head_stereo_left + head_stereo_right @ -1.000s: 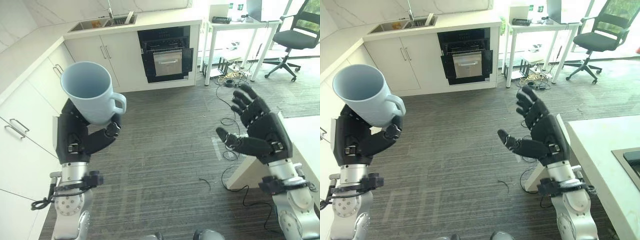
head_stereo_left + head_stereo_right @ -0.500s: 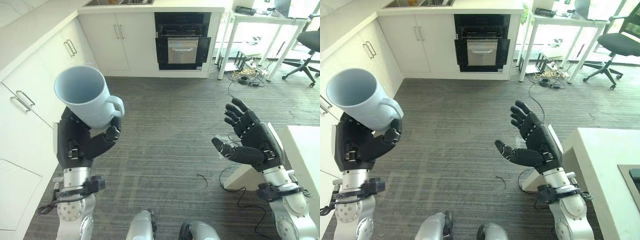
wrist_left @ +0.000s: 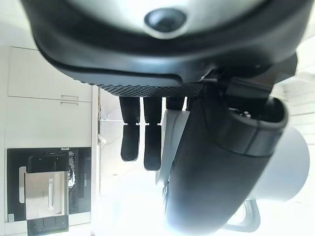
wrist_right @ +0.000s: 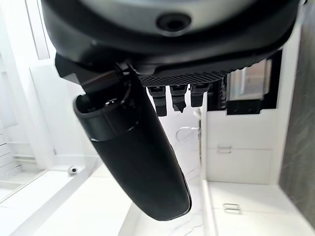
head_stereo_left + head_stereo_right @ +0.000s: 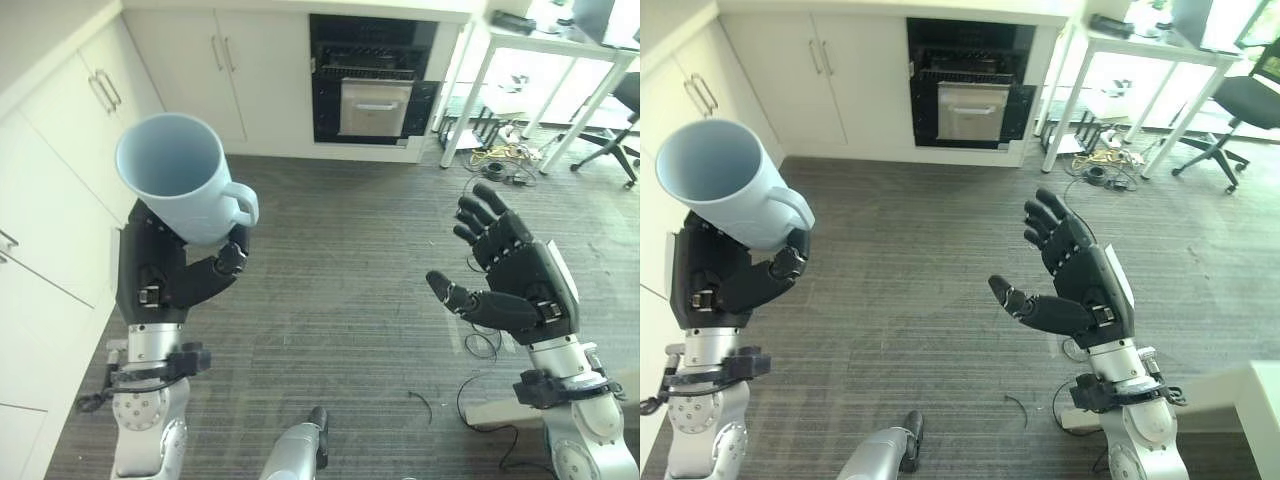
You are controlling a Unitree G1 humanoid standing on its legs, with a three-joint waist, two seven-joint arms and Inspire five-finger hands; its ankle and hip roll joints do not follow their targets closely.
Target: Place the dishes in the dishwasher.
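My left hand (image 5: 160,278) is raised at the left, shut on a large light-blue mug (image 5: 180,178). The mug is upright with its mouth tilted toward me and its handle pointing right. In the left wrist view the thumb (image 3: 216,167) lies across the mug's pale side (image 3: 290,162). My right hand (image 5: 515,285) hovers at the right, open and holding nothing, fingers spread and pointing up. The dishwasher (image 5: 375,85), black with a silver panel in its front, is built into the white cabinets across the floor, well beyond both hands.
White cabinets with bar handles (image 5: 60,150) run along the left. A white table (image 5: 470,90) stands right of the dishwasher, with cables (image 5: 500,160) on the floor under it and an office chair (image 5: 1230,100) beyond. A white counter corner (image 5: 1240,390) lies at lower right.
The whole picture has shifted, so the camera moved and the cabinets and dishwasher sit differently in view. The mug stays in my left hand, and the right hand keeps its spread pose.
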